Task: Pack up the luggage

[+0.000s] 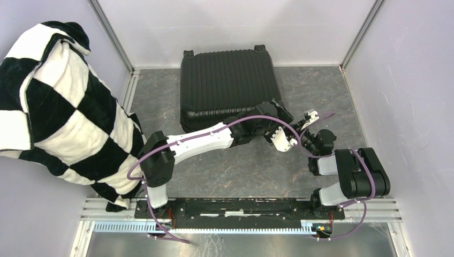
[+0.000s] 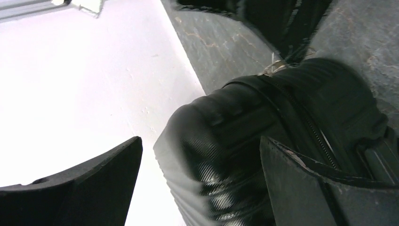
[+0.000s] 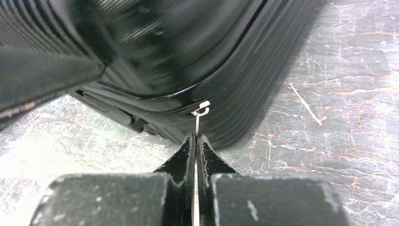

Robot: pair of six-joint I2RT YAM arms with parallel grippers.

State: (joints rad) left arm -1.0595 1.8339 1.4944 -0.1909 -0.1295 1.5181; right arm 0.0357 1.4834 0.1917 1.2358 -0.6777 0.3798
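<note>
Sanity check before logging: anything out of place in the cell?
The checkered blanket hangs bunched over the left wall, down beside the left arm's base, not laid on the table. The luggage lies flat, closed. A pale sliver lies near its corner.

Top camera: high over the near edge, looking down on the whole surface. Both wrist cameras: low, close on one corner of the luggage, seen in all three.

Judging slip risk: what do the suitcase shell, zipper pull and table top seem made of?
Suitcase: probably hard plastic, glossy, ribbed, with a fine weave texture. Zipper pull: thin, whitish and matt, like plastic or cord. Table top: grey marble-look surface, veined and scratched; true material unclear.
</note>
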